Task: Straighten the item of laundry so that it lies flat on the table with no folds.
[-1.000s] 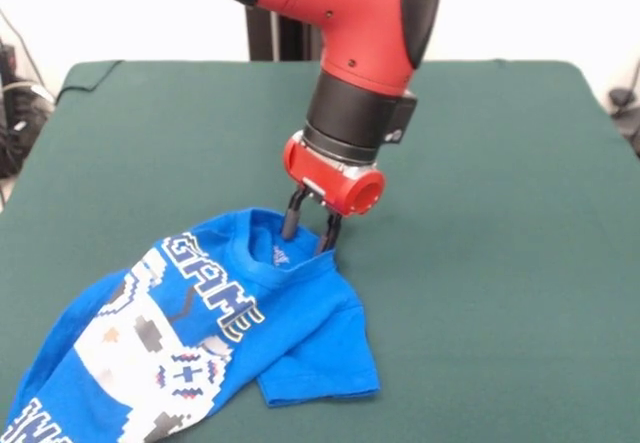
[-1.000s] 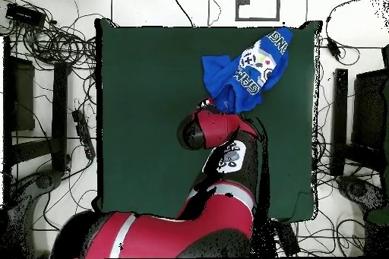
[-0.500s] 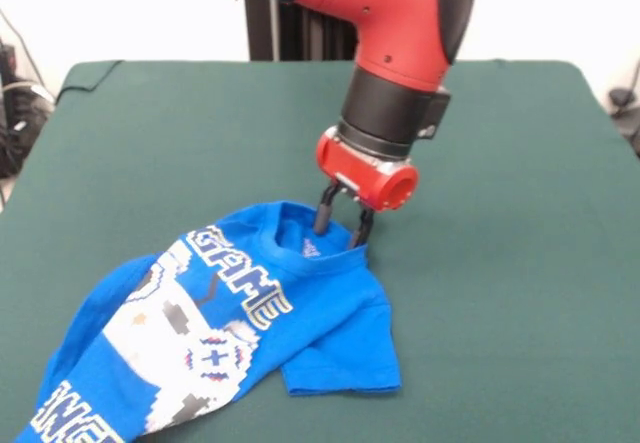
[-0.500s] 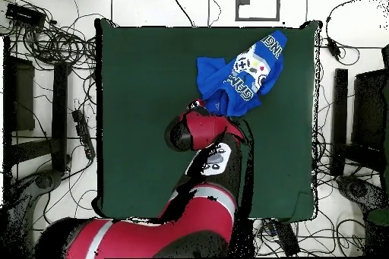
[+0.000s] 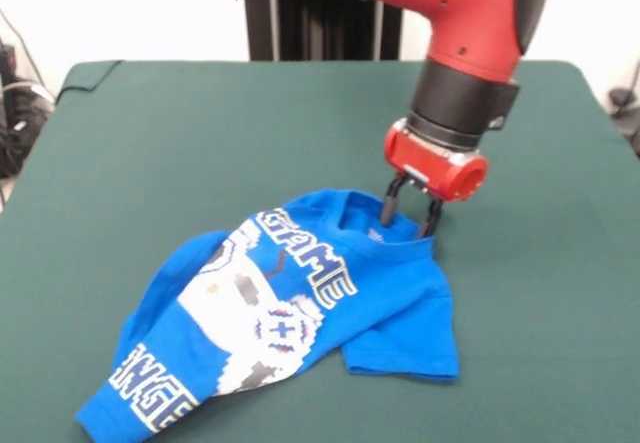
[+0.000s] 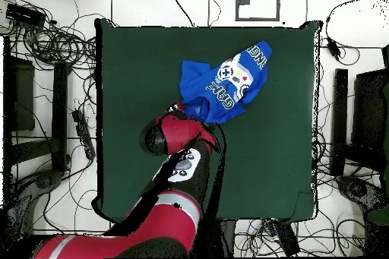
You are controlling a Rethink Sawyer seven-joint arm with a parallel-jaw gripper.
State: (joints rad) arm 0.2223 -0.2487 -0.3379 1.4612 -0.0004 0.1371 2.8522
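Collar fabric is hooked by the two dark fingers of the gripper, which are spread apart at the back of the neckline of the blue T-shirt. From that hold the shirt is trailed away toward the near left of the front view, so its long axis is run diagonally, collar high and right, hem low and left. That line is what any pull must be judged against: a drag away from the hem, along the axis, looks likeliest to draw the body out.

The shirt is lain on the green table, printed side up, bunched rather than flat. One sleeve is seen folded out at the near right; the other is tucked under or behind the body and cannot be made out. The lower hem is curled, with its lettering partly wrapped out of sight.

From overhead, the shirt is placed in the table's upper middle, and the grip point is masked by the red arm.
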